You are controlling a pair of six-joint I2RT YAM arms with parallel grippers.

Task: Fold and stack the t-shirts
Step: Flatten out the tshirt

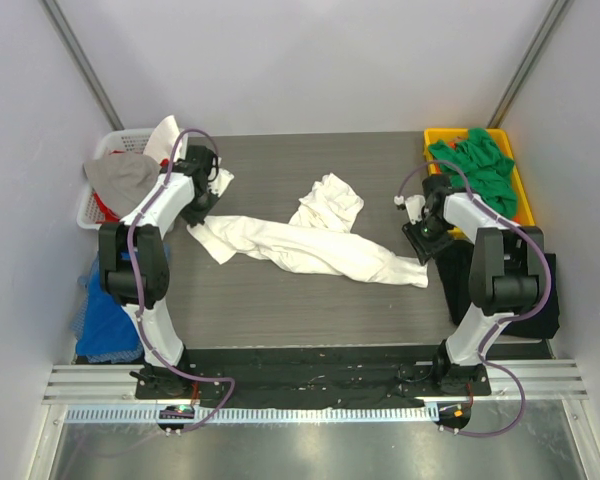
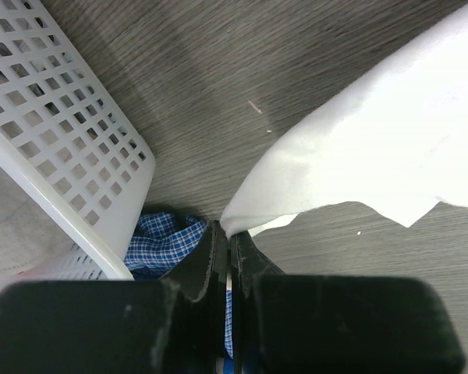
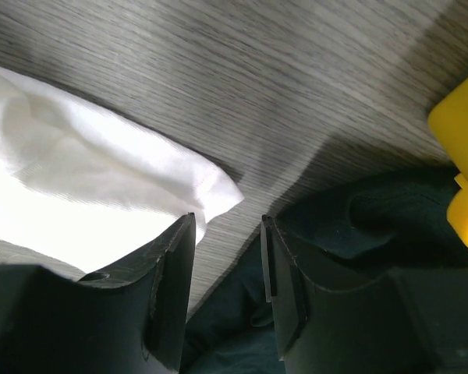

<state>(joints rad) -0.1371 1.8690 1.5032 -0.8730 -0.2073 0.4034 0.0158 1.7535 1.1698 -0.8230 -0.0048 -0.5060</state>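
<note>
A white t-shirt (image 1: 310,245) lies stretched in a long crumpled band across the dark table (image 1: 280,160). My left gripper (image 1: 210,200) holds its left end. In the left wrist view the jaws (image 2: 230,234) are shut on the edge of the white cloth (image 2: 374,140). My right gripper (image 1: 420,245) hovers at the shirt's right end. It stands open (image 3: 228,230) with nothing between its fingers, and the white corner (image 3: 101,187) lies just beside its left finger. A black t-shirt (image 1: 515,295) lies under the right arm. Green t-shirts (image 1: 480,165) fill a yellow bin (image 1: 435,135).
A white slotted basket (image 1: 105,150) with a grey cloth (image 1: 125,175) stands at the table's left edge, close to the left gripper (image 2: 62,140). Blue checked cloth (image 1: 105,320) lies below it (image 2: 164,241). The yellow bin's corner (image 3: 460,156) is close to the right gripper.
</note>
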